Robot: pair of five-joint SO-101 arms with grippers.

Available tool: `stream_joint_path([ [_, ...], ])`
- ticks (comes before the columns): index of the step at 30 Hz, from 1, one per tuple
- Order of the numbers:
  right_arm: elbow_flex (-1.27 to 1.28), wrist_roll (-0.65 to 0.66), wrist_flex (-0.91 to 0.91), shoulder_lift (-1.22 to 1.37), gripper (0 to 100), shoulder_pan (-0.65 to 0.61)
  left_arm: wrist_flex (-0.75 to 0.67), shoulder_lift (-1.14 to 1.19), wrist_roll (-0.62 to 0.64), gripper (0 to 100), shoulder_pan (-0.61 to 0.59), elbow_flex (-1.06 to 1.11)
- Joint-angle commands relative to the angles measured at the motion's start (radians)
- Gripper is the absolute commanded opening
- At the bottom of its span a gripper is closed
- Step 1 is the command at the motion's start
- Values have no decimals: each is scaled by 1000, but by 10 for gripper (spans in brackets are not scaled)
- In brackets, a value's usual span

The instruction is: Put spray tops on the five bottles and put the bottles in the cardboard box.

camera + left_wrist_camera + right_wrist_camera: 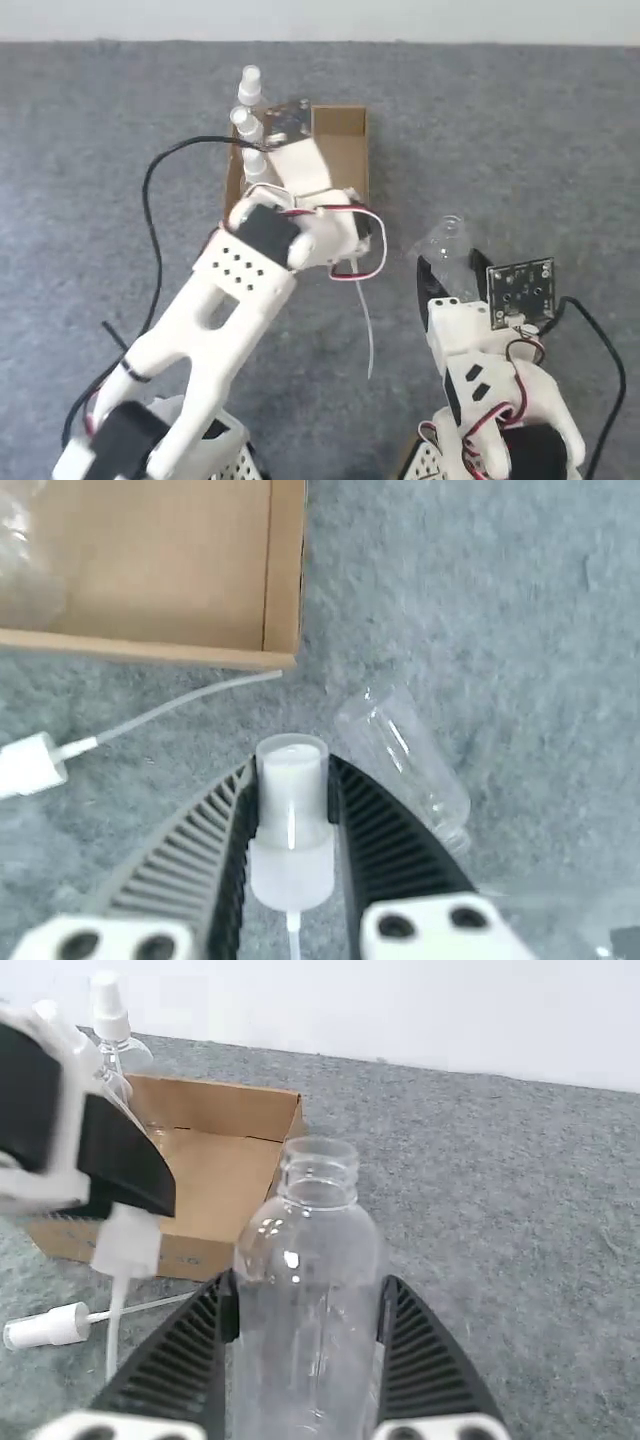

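My left gripper [292, 765] is shut on a white spray top [292, 825] whose thin tube [366, 325] hangs toward the carpet. It hovers beside the cardboard box [340, 125] and a little apart from the open-necked clear bottle [305, 1280]. My right gripper [305, 1295] is shut on that bottle and holds it upright over the carpet [445, 240]. From the right wrist, the left gripper [100, 1160] with its spray top [125, 1242] stands level with the bottle's neck, off to one side. Three bottles with spray tops [247, 120] stand along the box's left side.
A loose spray top [30, 765] with its tube lies on the grey carpet by the box's near wall [45, 1327]. The box floor [150, 560] is bare on this side. Black cables [155, 220] trail beside the left arm.
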Motion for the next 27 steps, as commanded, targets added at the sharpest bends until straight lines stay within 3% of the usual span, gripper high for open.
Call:
stream_joint_path([
  [1, -9, 20, -27, -15, 7, -13, -29, -95, -8, 12, -32, 4],
  [10, 64, 23, -93, -15, 8, -68, -31, -305, -8, 12, -118, 85],
  [17, 78, 23, -104, -16, 7, -128, -170, -480, -46, 12, -199, 239],
  [24, 91, 31, -107, -16, 7, -128, -206, -623, -44, 12, -206, 317],
  [27, 133, 98, -133, -16, 7, -163, -207, -674, -44, 12, -206, 343],
])
